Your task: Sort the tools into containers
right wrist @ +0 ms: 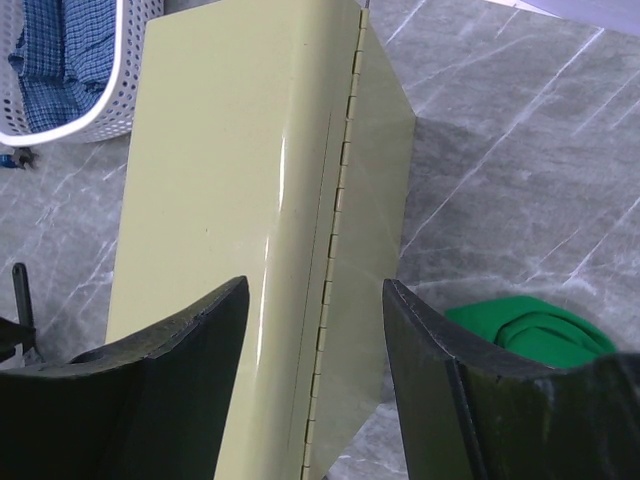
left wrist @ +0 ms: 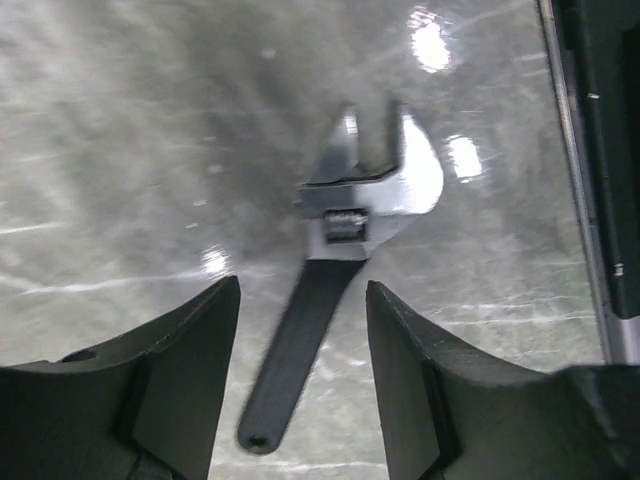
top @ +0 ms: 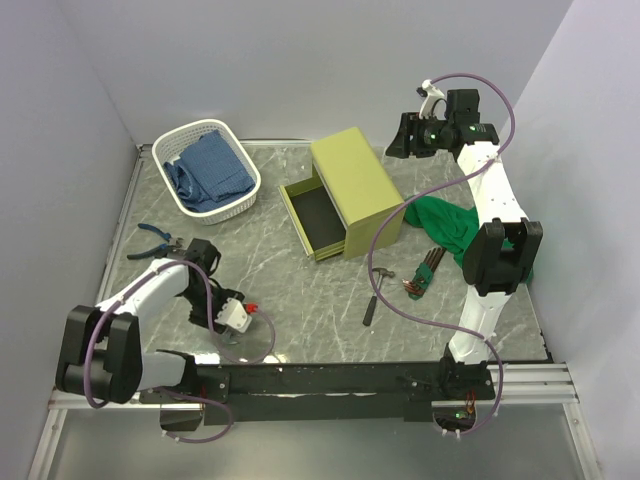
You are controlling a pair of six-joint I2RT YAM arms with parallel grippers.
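A black adjustable wrench (left wrist: 355,200) lies flat on the marble table, its handle running back between my left gripper's fingers (left wrist: 200,340). The left gripper (left wrist: 303,290) is open, with a gap on each side of the handle. It hovers low near the front left (top: 228,315). My right gripper (right wrist: 315,290) is open and empty, raised over the olive-green chest (right wrist: 230,180) at the far side (top: 405,135). The chest (top: 355,180) has one drawer (top: 315,220) pulled out. Blue-handled pliers (top: 155,242), a hammer (top: 375,295) and a hex key set (top: 425,275) lie on the table.
The white lattice basket (top: 175,140) at the back left holds a blue cloth (top: 210,165). A green cloth (top: 450,225) lies right of the chest. Something small and red (top: 252,307) shows beside the left gripper. The black rail (top: 330,380) runs along the near edge.
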